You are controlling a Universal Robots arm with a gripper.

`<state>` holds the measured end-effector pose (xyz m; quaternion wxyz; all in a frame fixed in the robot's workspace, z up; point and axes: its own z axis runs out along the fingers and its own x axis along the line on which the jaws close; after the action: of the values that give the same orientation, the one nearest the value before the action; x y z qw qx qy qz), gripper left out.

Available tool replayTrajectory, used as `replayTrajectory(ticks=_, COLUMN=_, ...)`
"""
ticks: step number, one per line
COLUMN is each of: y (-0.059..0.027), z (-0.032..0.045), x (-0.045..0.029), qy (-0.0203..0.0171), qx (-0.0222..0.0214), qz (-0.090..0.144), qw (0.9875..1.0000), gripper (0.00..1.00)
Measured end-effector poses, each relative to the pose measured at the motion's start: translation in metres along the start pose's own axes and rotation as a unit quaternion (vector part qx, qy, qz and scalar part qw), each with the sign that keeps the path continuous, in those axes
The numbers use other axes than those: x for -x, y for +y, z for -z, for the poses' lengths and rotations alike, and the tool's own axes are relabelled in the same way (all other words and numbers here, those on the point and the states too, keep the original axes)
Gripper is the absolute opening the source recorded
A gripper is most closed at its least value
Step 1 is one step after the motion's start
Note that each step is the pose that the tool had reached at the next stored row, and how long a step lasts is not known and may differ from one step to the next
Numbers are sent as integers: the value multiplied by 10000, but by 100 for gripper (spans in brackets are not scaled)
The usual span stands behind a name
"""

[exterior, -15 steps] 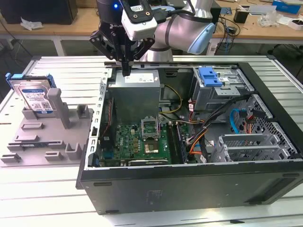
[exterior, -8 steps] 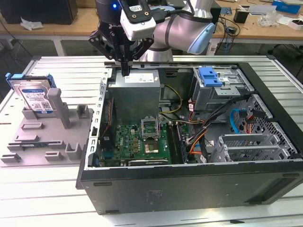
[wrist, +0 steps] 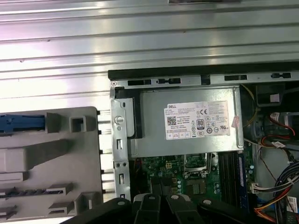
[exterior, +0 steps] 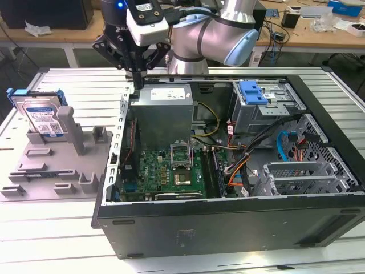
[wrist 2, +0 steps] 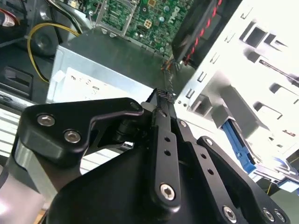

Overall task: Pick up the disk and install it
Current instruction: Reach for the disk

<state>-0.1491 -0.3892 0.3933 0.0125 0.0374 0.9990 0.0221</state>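
The disk (exterior: pixel 41 117) stands on its edge in a grey plastic holder (exterior: pixel 85 171) on the ribbed metal tabletop (exterior: pixel 51 245), at the exterior view's left. Its labelled silver face is turned toward that camera, and the blue carrier shows along its upper edge. In the first wrist view the same blue edge (wrist: pixel 21 123) lies across the holder (wrist: pixel 51 154), beside the open computer case (wrist: pixel 119 140).

The gripper (exterior: pixel 138 80) hangs at the case's (exterior: pixel 228 228) far corner, toward the exterior view's left. It points straight down, just above the spot where the case wall meets the grey power supply (exterior: pixel 165 111). The jaws are clenched together with nothing between them; in the second wrist view they (wrist 2: pixel 164 97) come to a single narrow tip over the power supply (wrist 2: pixel 103 70).

The disk is well apart from the jaws. It sits off toward the exterior view's left and nearer that camera, outside the case, and nothing touches it. Inside the case, the green motherboard (exterior: pixel 165 171) lies below the power supply.
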Motion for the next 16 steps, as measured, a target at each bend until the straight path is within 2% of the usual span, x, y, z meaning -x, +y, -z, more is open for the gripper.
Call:
replayTrajectory(ticks=7, y=41, z=2, x=-181, qy=0, qx=0, qz=-2, qw=10000, gripper=11)
replayTrajectory(ticks=10, y=68, z=5, x=-361, qy=0, qx=0, qz=-2, qw=10000, gripper=11)
replayTrajectory(ticks=16, y=114, z=8, x=-561, qy=0, qx=0, qz=-1, qw=10000, gripper=11)
